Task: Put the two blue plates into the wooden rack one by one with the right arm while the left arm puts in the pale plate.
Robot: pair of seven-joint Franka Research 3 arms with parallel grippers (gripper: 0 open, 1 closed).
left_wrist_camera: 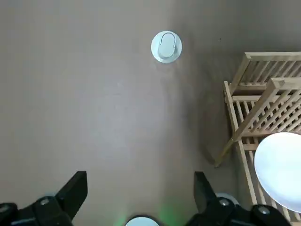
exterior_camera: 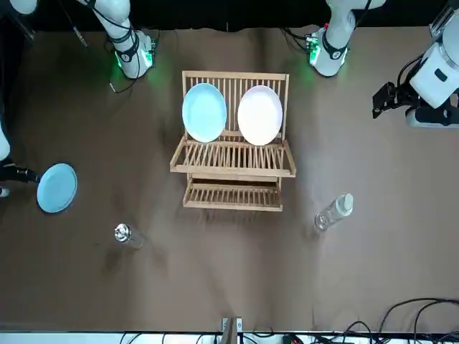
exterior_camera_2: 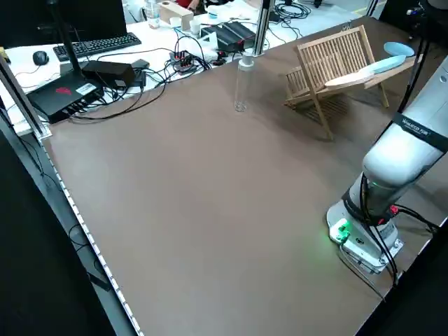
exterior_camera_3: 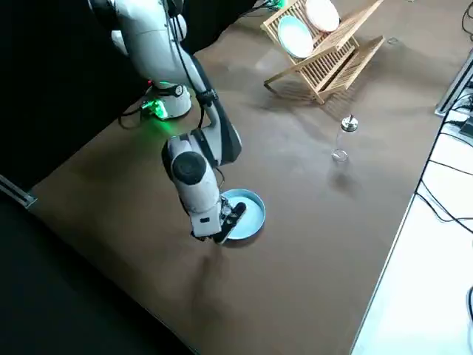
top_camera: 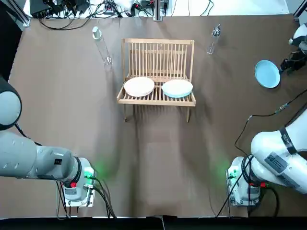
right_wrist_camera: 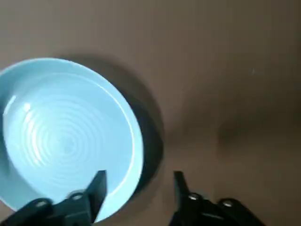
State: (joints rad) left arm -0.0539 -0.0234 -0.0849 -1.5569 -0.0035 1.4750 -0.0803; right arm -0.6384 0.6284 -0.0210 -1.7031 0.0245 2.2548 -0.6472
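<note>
While 1 blue plate (top_camera: pixel 177 88) and the pale plate (top_camera: pixel 139 86) stand in the wooden rack (top_camera: pixel 158 52), the other blue plate (top_camera: pixel 267 74) lies well right of the rack. The right gripper (right_wrist_camera: pixel 138 181) has its fingers spread either side of that plate's rim. The left gripper (left_wrist_camera: pixel 141 188), also spread, hovers left of the rack.

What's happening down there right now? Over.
Right gripper open at rim of last blue plate. Left gripper open, empty. Rack holds pale plate, other blue plate. Path looks unobstructed.
</note>
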